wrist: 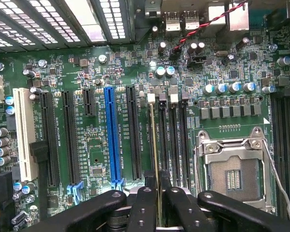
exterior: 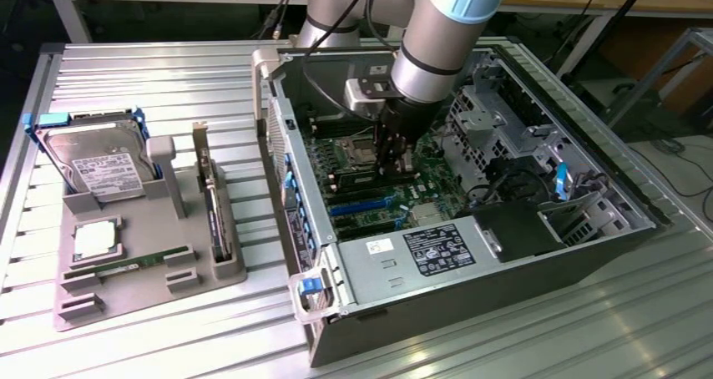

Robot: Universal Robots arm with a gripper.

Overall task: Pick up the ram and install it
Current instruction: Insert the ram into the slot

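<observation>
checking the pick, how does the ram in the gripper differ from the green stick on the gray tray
The ram stands on edge over the motherboard slots inside the case; the green stick stands on edge in the holders of the gray tray outside it. The gripper clamps the ram; the stick is free. Both are long and thin.

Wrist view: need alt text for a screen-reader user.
A black pincer grips a long, thin ram stick, seen edge-on, held along the row of black memory slots on a green motherboard. To either side sit a long blue expansion slot and an empty metal-framed processor socket.
</observation>
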